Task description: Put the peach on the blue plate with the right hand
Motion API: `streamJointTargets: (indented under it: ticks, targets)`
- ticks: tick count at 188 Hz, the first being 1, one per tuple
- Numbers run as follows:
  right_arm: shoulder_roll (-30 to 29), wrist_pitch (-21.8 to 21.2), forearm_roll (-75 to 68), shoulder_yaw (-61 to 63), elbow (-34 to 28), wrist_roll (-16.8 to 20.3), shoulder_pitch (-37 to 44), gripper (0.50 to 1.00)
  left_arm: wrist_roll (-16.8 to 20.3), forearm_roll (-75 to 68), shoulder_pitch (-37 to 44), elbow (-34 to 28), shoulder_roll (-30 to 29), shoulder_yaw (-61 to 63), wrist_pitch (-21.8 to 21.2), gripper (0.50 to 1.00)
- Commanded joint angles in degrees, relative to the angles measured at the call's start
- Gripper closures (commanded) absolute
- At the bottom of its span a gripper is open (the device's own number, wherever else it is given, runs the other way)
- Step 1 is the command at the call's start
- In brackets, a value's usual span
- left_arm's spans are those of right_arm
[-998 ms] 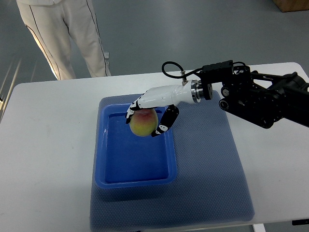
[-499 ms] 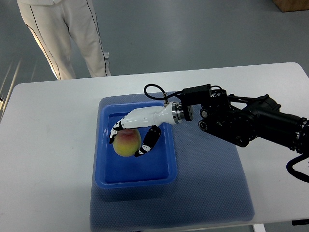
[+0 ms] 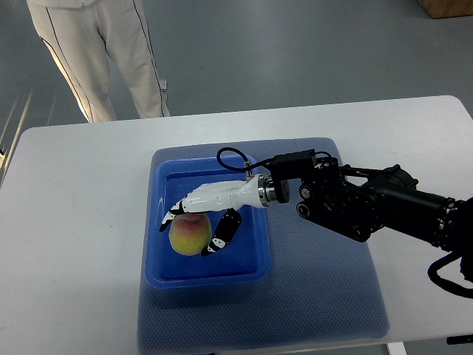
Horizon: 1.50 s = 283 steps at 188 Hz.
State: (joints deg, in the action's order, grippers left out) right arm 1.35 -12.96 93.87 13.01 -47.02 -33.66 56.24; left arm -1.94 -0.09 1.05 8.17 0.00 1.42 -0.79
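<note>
Peach [image 3: 188,234] sits low inside the blue plate [image 3: 211,277], near its left wall, with the right hand [image 3: 198,219] curled over it, fingers [image 3: 170,217] wrapping its top and sides.

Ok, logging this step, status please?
Right hand letting go of round yellow-pink peach, low inside blue rectangular plate. Left hand not in view. Nothing in the way.
</note>
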Motion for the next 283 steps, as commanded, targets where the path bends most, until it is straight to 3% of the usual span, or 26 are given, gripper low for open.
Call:
streamJointTargets:
  ticks: [1, 22, 92, 145, 188, 189, 207, 249, 283]
  targets:
    - [0.1, 0.0, 0.0, 0.0, 0.0, 0.0, -0.3, 0.640, 0.0, 0.0, 0.0, 0.0, 0.0, 0.0, 0.0, 0.500]
    - [0.1, 0.0, 0.0, 0.0, 0.0, 0.0, -0.8, 0.607, 0.0, 0.0, 0.0, 0.0, 0.0, 0.1, 0.0, 0.500]
    - [1.5, 0.2, -1.9, 1.9, -0.1, 0.0, -0.6, 0.587, 0.0, 0.0, 0.0, 0.0, 0.0, 0.0, 0.0, 0.500]
    - [4.4, -0.1, -12.9, 12.4, 0.7, 0.0, -3.1, 0.579, 0.0, 0.0, 0.0, 0.0, 0.0, 0.0, 0.0, 0.500]
    - [6.5, 1.0, -32.1, 20.2, 7.9, 0.0, -5.9, 0.576, 0.0, 0.0, 0.0, 0.0, 0.0, 0.1, 0.0, 0.500]
    - [6.5, 1.9, -37.3, 21.5, 10.6, -0.1, -6.2, 0.579, 0.0, 0.0, 0.0, 0.0, 0.0, 0.0, 0.0, 0.500]
    - [6.4, 5.1, -44.1, 21.7, 13.8, -0.3, -7.1, 0.579, 0.0, 0.0, 0.0, 0.0, 0.0, 0.0, 0.0, 0.500]
    - [6.4, 6.4, -57.3, 21.8, 14.9, 0.1, -9.6, 0.576, 0.0, 0.0, 0.0, 0.0, 0.0, 0.0, 0.0, 0.500]
    - [5.7, 6.4, -71.1, 21.8, 14.9, 5.6, -12.9, 0.576, 0.0, 0.0, 0.0, 0.0, 0.0, 0.0, 0.0, 0.500]
